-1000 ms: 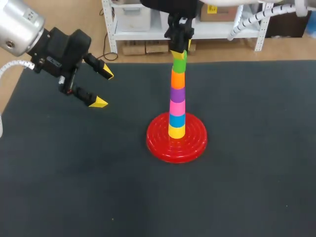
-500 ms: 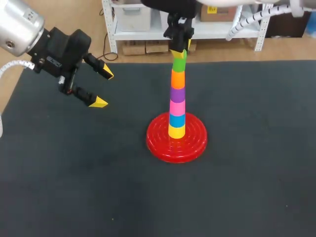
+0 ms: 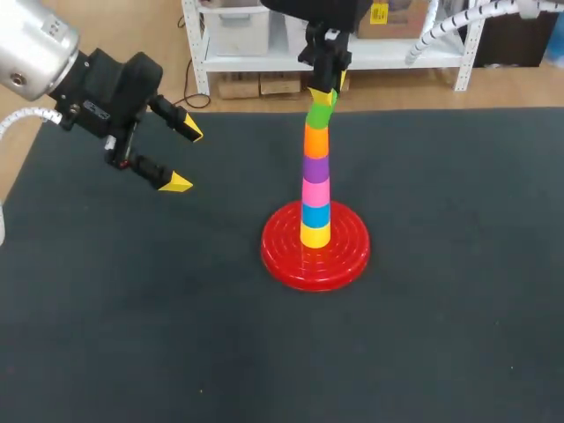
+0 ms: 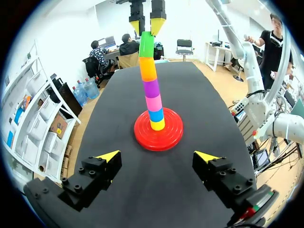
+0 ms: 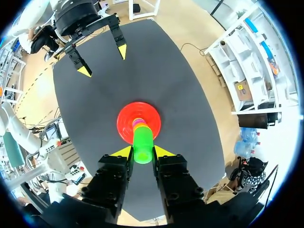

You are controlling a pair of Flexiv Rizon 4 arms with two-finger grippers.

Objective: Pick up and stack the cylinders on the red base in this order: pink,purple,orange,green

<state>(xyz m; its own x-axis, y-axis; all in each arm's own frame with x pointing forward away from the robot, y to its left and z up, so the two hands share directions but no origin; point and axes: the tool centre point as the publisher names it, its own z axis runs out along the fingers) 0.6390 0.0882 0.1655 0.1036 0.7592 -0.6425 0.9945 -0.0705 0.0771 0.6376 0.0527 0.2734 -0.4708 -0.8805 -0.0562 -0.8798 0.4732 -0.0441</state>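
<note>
Right gripper (image 5: 142, 153): both yellow-tipped fingers press the green cylinder (image 5: 142, 142) from two sides, near its upper end. The grip is closed on it.

Green cylinder: topmost piece of the stack. In the head view it leans slightly off the line of the column, and its lower end meets the orange cylinder (image 3: 317, 141).

Stack below orange, reading downward: purple cylinder (image 3: 316, 166), pink cylinder (image 3: 316, 189), blue cylinder (image 3: 315, 214), yellow cylinder (image 3: 315, 234). The column stands roughly upright.

Red base (image 3: 280, 256): a round ribbed disc lying flat on the dark table (image 3: 441, 317), near mid-table. The yellow cylinder stands at its centre.

Left gripper (image 3: 184, 157): fingers spread wide with nothing between them. It hangs above the table's far left part, well apart from the stack. From its own wrist view the stack stands ahead of it, roughly in line with the gap between its fingers.
</note>
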